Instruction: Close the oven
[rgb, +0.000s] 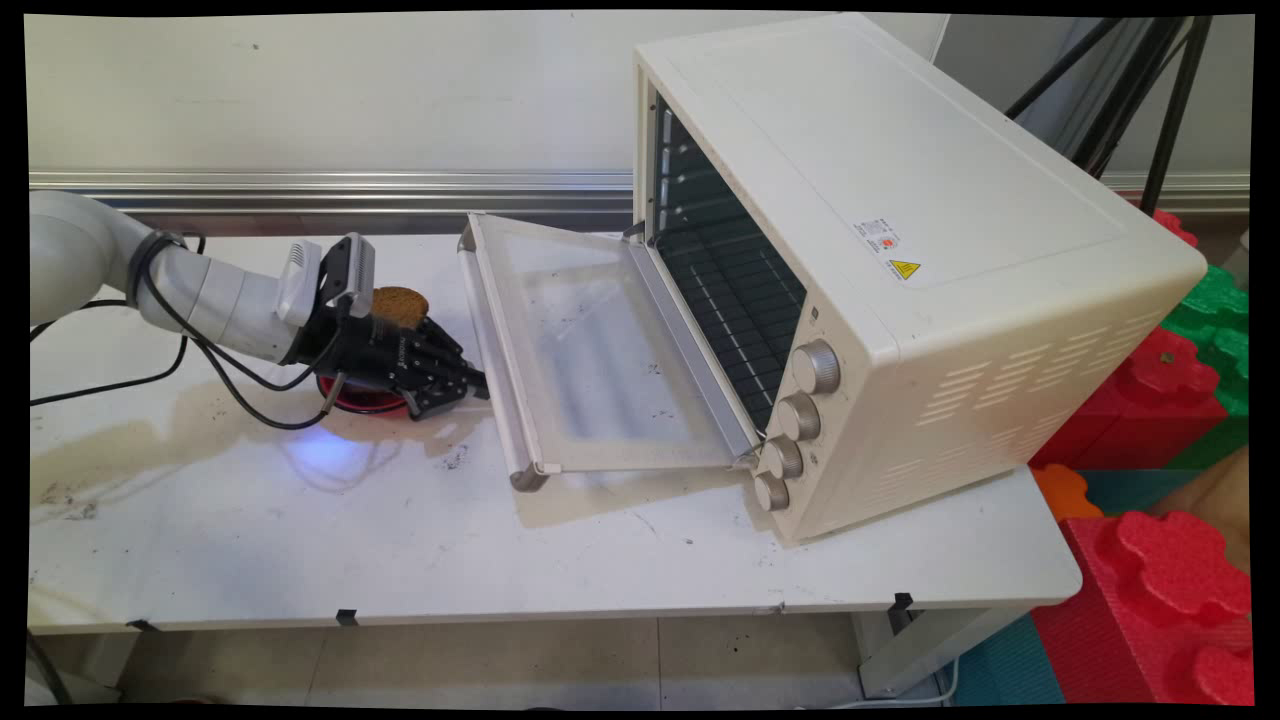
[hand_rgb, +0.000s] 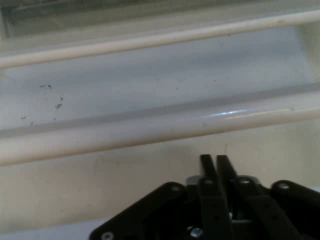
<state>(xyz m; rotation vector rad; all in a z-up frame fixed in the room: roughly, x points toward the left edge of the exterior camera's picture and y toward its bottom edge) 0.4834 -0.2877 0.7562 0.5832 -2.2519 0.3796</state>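
A cream toaster oven (rgb: 900, 250) stands on the white table with its glass door (rgb: 590, 350) folded down flat toward the left. My gripper (rgb: 478, 384) reaches in low from the left, shut with nothing between its fingers, its tips right at the door's handle bar (rgb: 490, 350). In the hand view the gripper (hand_rgb: 216, 161) has its fingers pressed together just below the pale handle bar (hand_rgb: 150, 131). Behind the hand sits a red plate (rgb: 362, 396) carrying a round brown bun (rgb: 400, 304), both partly hidden by the gripper.
Several knobs (rgb: 800, 420) run down the oven's front right panel. Red and green foam blocks (rgb: 1170, 400) pile up beside the table on the right. Black tripod legs (rgb: 1130, 90) stand behind the oven. Black cables (rgb: 200, 370) hang from the arm onto the stained tabletop (rgb: 300, 520).
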